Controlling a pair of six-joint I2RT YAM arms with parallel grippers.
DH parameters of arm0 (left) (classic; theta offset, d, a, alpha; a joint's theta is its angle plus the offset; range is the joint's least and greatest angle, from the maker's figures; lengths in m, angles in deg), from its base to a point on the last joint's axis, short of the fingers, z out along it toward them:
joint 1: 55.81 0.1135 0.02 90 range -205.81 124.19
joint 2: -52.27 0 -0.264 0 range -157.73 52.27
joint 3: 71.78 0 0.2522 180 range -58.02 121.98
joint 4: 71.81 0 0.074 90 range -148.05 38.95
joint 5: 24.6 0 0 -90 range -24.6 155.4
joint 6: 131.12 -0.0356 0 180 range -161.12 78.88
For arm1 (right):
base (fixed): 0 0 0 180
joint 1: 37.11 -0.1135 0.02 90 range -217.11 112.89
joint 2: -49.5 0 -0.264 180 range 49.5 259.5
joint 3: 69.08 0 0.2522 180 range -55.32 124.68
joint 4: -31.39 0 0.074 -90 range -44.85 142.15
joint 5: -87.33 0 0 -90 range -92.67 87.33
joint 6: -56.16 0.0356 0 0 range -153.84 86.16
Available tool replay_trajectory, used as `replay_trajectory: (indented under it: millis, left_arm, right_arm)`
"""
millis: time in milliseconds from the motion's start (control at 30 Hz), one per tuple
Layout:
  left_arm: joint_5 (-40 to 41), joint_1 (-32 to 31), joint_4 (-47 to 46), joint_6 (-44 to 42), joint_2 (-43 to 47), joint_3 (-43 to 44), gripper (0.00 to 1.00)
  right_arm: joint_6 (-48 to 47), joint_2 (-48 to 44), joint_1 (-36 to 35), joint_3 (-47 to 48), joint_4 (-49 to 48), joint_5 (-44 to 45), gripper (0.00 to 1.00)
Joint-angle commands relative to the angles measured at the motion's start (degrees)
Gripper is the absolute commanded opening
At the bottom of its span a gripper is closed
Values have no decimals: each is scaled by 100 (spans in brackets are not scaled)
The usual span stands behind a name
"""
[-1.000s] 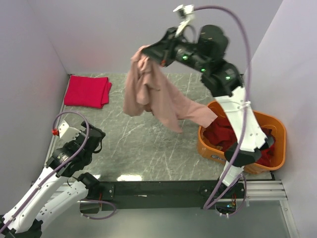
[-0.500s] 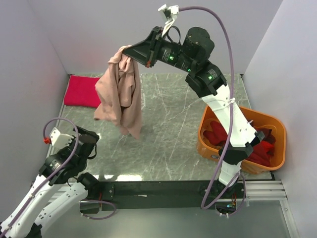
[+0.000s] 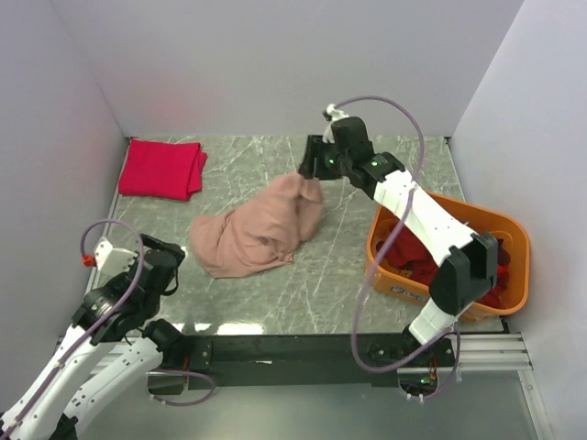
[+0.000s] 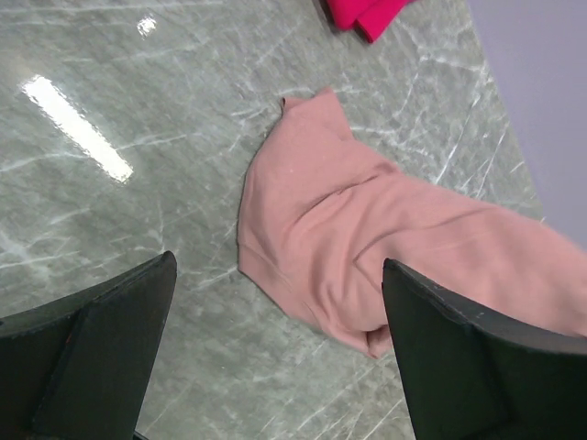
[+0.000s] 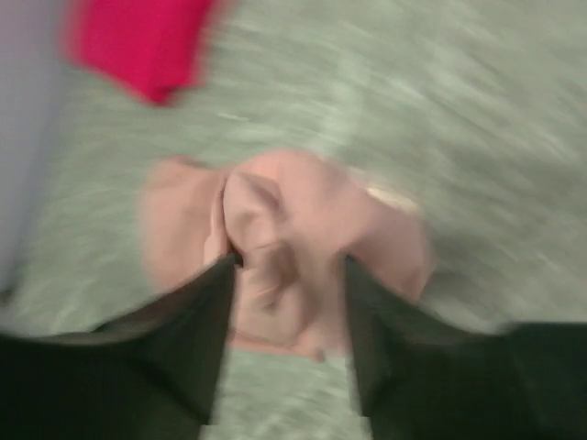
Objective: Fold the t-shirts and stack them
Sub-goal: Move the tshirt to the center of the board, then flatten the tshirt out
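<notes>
Right gripper (image 5: 288, 264): well above the table at the 1 o'clock end of the dusty-pink t-shirt (image 3: 257, 234), fingers (image 5: 183, 330) visibly apart with a wad of cloth between them; cannot tell through the blur whether pinching or letting go. Left gripper (image 4: 277, 266): spread wide, holding nothing, poised at 7 o'clock over the marble table (image 3: 321, 284), looking down on the shirt's near end.

Dusty-pink t-shirt: slumped in a crumpled heap mid-table, a little toward 9 o'clock, nowhere near flat. Well apart from the folded crimson-pink t-shirt (image 3: 160, 168) in the 10 o'clock corner.

Possible trouble from here: could drag the heap along if raised with a fold snagged on a finger. Could slide the whole bundle over the slick marble, rather than open it, if tugged from only 1 end; probably needs 2 grips pulling apart. Could lock in creases if folded before spreading. Could nudge the folded crimson-pink t-shirt if spread too far toward 10 o'clock.

Room: open marble at 6 o'clock and 12 o'clock of the heap, enough by the look of it to lay the shirt flat. Tighter at 3 o'clock, with the orange tub (image 3: 383, 275) of dark red t-shirts (image 3: 413, 249) sitting at 4 o'clock. Walls (image 3: 275, 64) close along 9, 12 and 3 o'clock; table edge at 6 o'clock.
</notes>
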Motion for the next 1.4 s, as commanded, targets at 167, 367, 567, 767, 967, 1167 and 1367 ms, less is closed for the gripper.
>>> replay_trajectory:
  millis: [167, 367, 567, 767, 967, 1167, 1367]
  left_arm:
    - [-767, -7, -1458, -648, -1299, -512, 99]
    - [-1549, 142, -2486, -1026, -2476, -785, 99]
    - [-2839, 1090, -3750, -1921, -3286, -1171, 99]
    - [-3221, 1268, -4465, -2108, -3954, -1339, 98]
    - [-3256, 1356, -4782, -2169, -4798, -1243, 86]
    - [-2660, 1443, -4431, -2178, -5405, -883, 3]
    - [-1561, 2082, -3150, -1792, -4941, -645, 1]
  right_arm:
    - [-209, 44, 324, -514, 489, 1288, 75]
    - [-605, -396, 61, -1419, 146, 929, 75]
    - [-218, -554, -107, -2298, -29, 1042, 75]
    - [98, -431, -98, -2299, 85, 1457, 75]
    - [239, -195, -98, -2404, -91, 911, 74]
    - [336, -132, -98, -2370, -135, 990, 73]
    - [248, -255, -107, -2360, -12, 1069, 73]
